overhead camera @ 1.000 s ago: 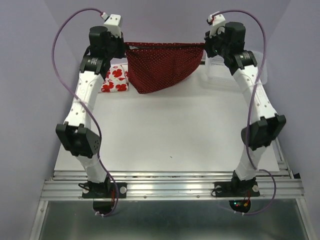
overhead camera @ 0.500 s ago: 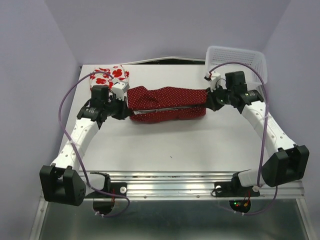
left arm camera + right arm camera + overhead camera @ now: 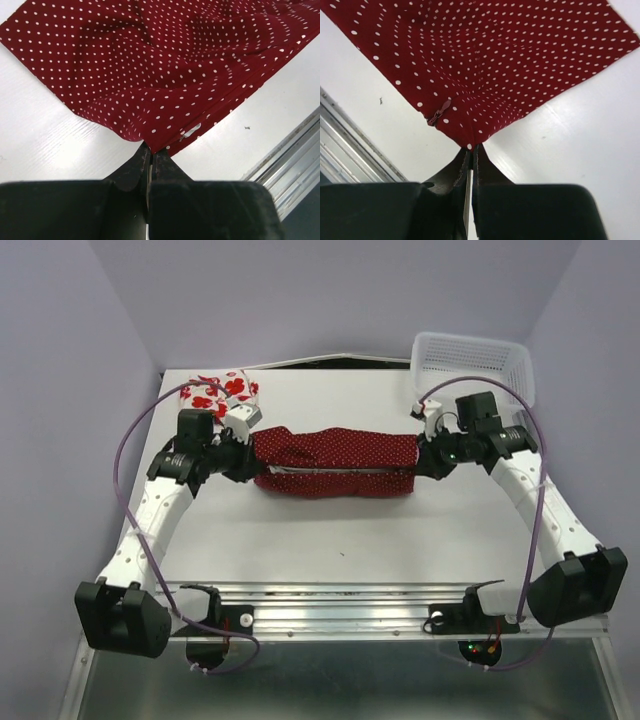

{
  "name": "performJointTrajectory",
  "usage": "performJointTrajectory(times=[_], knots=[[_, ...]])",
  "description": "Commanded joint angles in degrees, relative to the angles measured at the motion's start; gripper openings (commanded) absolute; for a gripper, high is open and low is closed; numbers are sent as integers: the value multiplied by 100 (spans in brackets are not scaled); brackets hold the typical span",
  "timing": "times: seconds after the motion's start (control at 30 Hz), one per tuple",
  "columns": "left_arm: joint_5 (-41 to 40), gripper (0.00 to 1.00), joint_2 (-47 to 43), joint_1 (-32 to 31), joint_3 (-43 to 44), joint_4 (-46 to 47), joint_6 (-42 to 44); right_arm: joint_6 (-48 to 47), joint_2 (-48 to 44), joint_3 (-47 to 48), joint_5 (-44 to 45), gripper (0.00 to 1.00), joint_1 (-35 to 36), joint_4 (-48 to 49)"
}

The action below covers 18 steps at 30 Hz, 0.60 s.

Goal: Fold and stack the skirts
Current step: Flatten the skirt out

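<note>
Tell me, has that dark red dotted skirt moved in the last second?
Yes. The dark red skirt dropped from hanging level with the basket to being held stretched above the table, well nearer than the basket.

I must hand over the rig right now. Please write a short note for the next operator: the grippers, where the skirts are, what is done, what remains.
Left gripper: shut on one end of the dotted red skirt.
Right gripper: shut on the opposite end.
Dotted red skirt: held above the table, stretched between the arms, not yet folded.
Floral skirt: compact bundle at the far left corner, apparently folded.
Left to do: release, fold the dotted skirt, stack it with the floral skirt.
</note>
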Motion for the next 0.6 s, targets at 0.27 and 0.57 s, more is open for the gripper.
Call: performJointTrajectory(times=[0.27,0.57], knots=[[-1875,0,4919,181,7503,366,-1303,928,4737,6833,1698,1,-343,907],[-2298,0,4207,462,6492,4318,-2077,1833,4279,6393,2394,1,-731,4658]])
